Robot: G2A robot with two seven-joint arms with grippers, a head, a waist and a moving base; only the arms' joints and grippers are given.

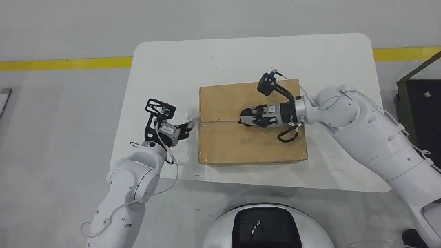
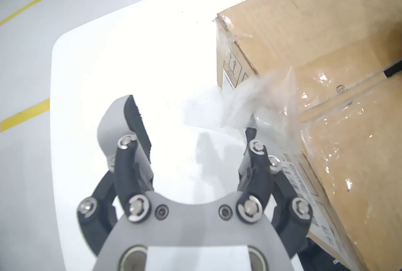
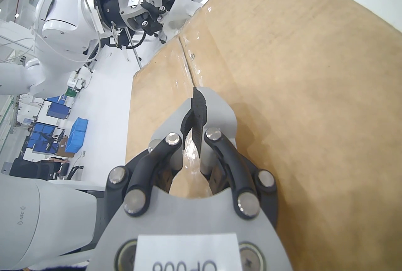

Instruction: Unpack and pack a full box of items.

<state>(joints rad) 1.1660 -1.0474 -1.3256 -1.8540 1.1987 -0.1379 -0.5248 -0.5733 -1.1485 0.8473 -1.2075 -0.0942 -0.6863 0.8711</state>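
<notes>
**Top view: closed box [image 1: 227,145] on white surface [image 1: 172,69]**

The cardboard box stands on the surface with its top flaps shut, meeting at a taped centre seam [image 3: 187,63]. The right pincer [image 1: 244,117] lies over the box top on that seam, its fingers clenched together. The left pincer [image 2: 191,124] sits beside the box's side wall at the seam's end, released, fingers spread wide. A loose crumple of clear tape [image 2: 267,102] lifts off that box edge, just beside one left finger [image 2: 251,135].
</notes>
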